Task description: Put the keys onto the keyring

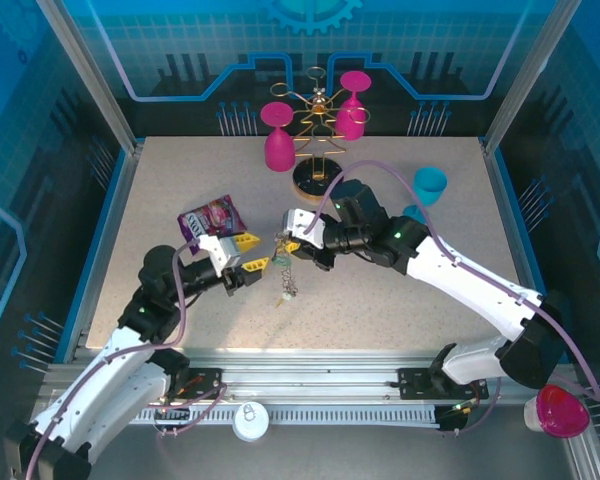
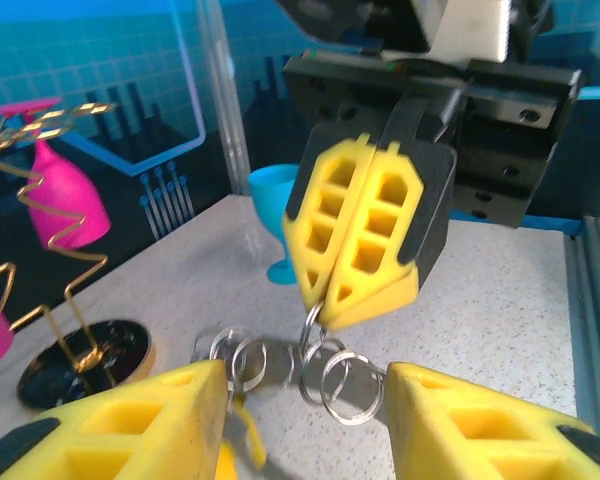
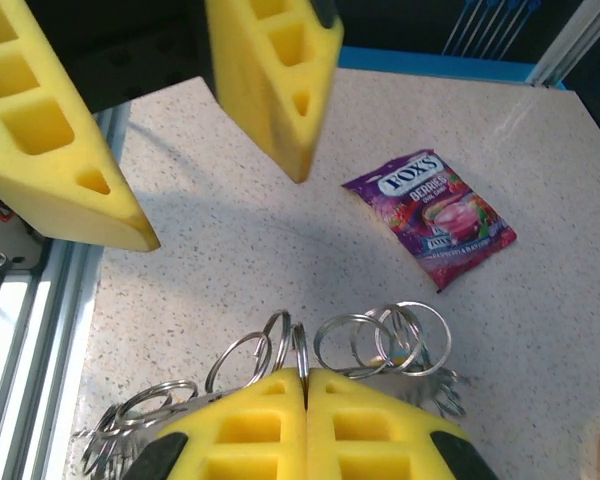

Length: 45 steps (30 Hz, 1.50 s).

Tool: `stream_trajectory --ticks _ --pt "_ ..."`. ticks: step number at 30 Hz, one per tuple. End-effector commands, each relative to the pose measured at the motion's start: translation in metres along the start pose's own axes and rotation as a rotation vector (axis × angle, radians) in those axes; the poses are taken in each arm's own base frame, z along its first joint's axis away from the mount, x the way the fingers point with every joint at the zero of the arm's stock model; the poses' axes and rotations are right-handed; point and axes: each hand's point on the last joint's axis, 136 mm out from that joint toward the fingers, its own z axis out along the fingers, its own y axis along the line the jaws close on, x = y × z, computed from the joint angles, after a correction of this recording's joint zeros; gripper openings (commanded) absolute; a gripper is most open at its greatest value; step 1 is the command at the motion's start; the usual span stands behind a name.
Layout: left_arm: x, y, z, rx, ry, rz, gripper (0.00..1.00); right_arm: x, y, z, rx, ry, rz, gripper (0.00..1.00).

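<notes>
A bunch of linked silver rings [image 3: 380, 340] hangs from my right gripper [image 3: 305, 375], whose yellow fingers are shut on one ring [image 3: 298, 345]. A thin grey strand [image 3: 170, 385], seemingly the keyring, threads through the rings. The keys [image 1: 285, 285] dangle below the bunch as small coloured bits over the table's middle. My left gripper [image 2: 305, 378] is open, its fingers [image 2: 130, 420] just short of the rings [image 2: 350, 385]. From above, the left gripper [image 1: 252, 262] sits just left of the right gripper [image 1: 288, 240].
A purple candy packet [image 1: 212, 215] lies just behind the left gripper. The gold wire glass rack [image 1: 320, 120] with pink glasses stands on its round base [image 1: 315, 182] at the back. A blue cup [image 1: 430, 185] stands to the right.
</notes>
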Motion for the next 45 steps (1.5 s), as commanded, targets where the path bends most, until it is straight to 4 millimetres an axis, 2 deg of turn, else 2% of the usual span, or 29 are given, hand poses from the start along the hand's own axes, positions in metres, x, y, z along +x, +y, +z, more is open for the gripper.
stream_trajectory --ticks 1,6,10,17,29,40,45 --pt "0.028 0.008 -0.006 -0.083 0.108 -0.094 0.44 -0.011 -0.008 -0.005 0.049 0.044 0.016 0.0" --pt "0.042 -0.006 0.0 0.016 0.179 -0.182 0.53 -0.006 -0.008 0.0 0.066 0.118 0.055 0.0" --pt "0.034 -0.01 0.012 0.088 0.15 -0.199 0.65 -0.003 -0.006 0.006 0.053 0.143 0.063 0.0" --pt "0.027 -0.008 0.021 0.126 0.13 -0.11 0.82 -0.004 0.002 0.009 0.015 0.13 0.004 0.0" --pt "0.019 -0.02 0.026 0.237 0.095 -0.028 0.85 -0.003 0.006 0.01 -0.004 0.131 -0.005 0.0" --pt "0.015 -0.021 0.028 0.259 0.077 0.04 0.88 -0.002 0.007 0.012 -0.004 0.132 -0.003 0.0" --pt "0.019 -0.027 0.026 0.295 0.097 0.054 0.82 -0.004 0.004 0.011 0.01 0.13 -0.005 0.0"
